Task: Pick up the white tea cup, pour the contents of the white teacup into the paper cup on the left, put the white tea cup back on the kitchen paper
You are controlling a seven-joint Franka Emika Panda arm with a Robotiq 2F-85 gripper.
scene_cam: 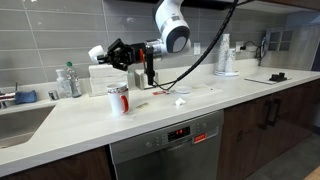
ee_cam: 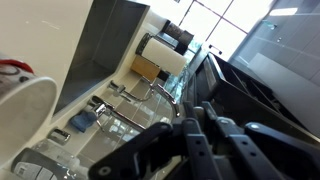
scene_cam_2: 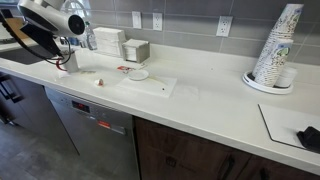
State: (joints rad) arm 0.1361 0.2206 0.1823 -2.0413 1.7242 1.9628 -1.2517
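Note:
In an exterior view my gripper [scene_cam: 108, 53] reaches out level above the counter and is shut on the white tea cup [scene_cam: 97, 53], which is tipped on its side at the fingertips. The paper cup [scene_cam: 117, 98] with red print stands upright on the counter below, slightly nearer the camera. In the other exterior view the gripper [scene_cam_2: 58, 42] hangs over the paper cup [scene_cam_2: 68, 60]; the tea cup is hidden there. The kitchen paper [scene_cam_2: 152, 86] lies flat further along the counter. The wrist view shows dark fingers close together [ee_cam: 190, 135] and a white cup wall [ee_cam: 25, 115] at the lower left.
A small white dish [scene_cam_2: 138, 73] sits by the kitchen paper. A white box [scene_cam_2: 108, 40] and a greyish box [scene_cam_2: 136, 50] stand by the wall. A tall stack of cups [scene_cam_2: 277, 45] is far along. The sink [scene_cam: 20, 118] and bottles [scene_cam: 67, 82] are beyond the paper cup.

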